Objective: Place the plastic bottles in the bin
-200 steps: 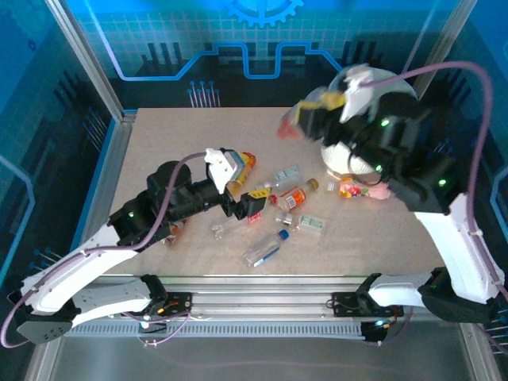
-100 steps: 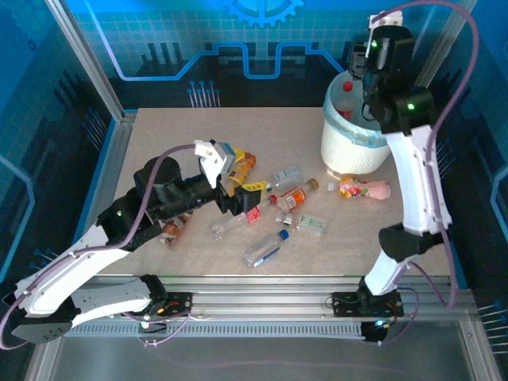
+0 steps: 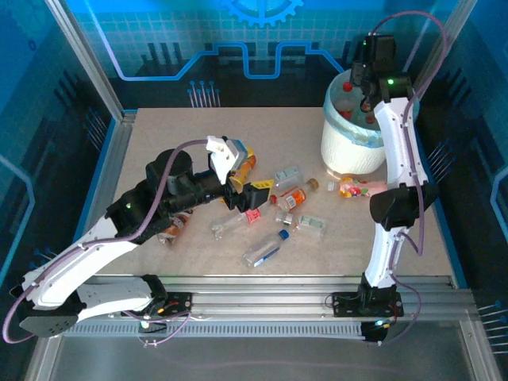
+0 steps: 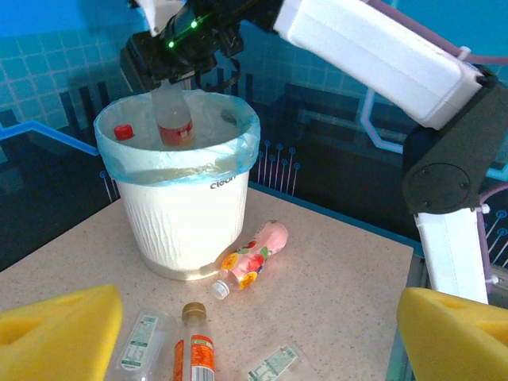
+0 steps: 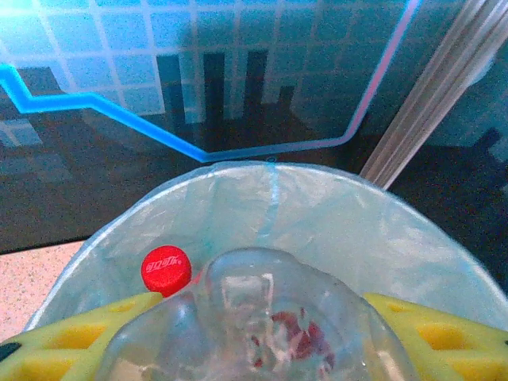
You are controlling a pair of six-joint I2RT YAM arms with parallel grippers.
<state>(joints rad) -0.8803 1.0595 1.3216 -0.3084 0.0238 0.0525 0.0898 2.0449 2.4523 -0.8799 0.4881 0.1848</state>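
My right gripper (image 3: 363, 86) hangs over the bin (image 3: 349, 147), a white bucket with a light-blue liner, and is shut on a clear red-labelled bottle (image 4: 175, 119) held upright in the bin's mouth. From the right wrist, that bottle (image 5: 262, 317) sits between the yellow fingers, beside a red cap (image 5: 166, 268) inside the bin. My left gripper (image 3: 248, 194) stands open and empty over the table's middle. Ahead of it lie a pink bottle (image 4: 254, 258), an orange-labelled bottle (image 4: 197, 349) and a clear one (image 4: 143, 341).
Several more bottles are strewn over the table: a blue-capped one (image 3: 262, 248), clear ones (image 3: 311, 225) (image 3: 226, 228) and an orange-yellow one (image 3: 246, 163) by the left wrist. Metal frame posts and blue panels close off the back and sides.
My right arm has swung down and back with the clear bottle and now holds it in the bin's mouth. The left gripper has shifted a little.
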